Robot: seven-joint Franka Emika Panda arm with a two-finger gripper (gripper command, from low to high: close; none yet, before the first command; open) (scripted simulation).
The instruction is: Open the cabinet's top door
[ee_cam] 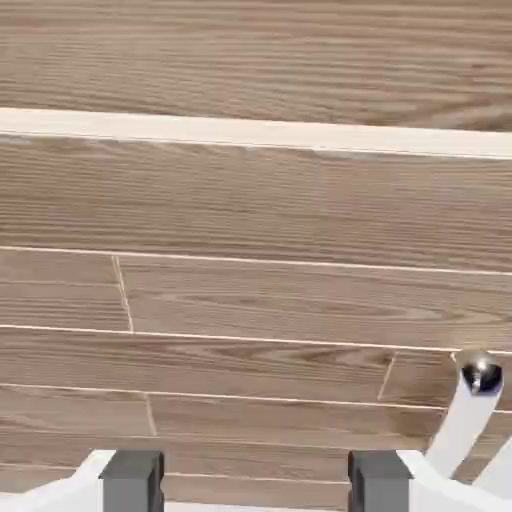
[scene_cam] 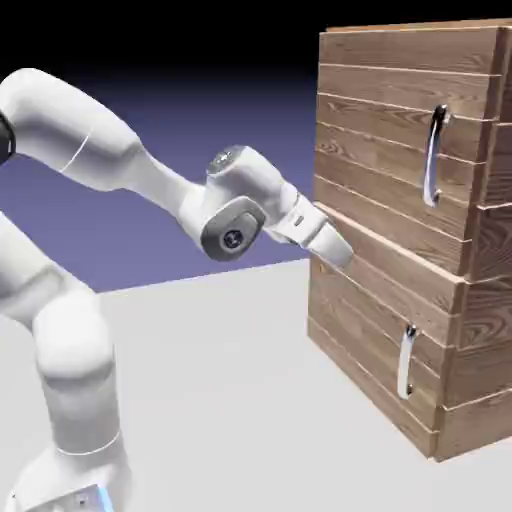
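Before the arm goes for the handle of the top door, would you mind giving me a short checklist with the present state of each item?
1. Gripper open, nothing between the fingers: ok.
2. Top door shut and flush with the cabinet: ok.
3. Top handle free of obstruction: ok.
4. Gripper lined up with the top handle: not ok; it sits lower, near the seam between the doors.
5. Fingers clear of the wood: cannot tell; very close in the exterior view.
6. Which handle shows in the hand view: the bottom one.
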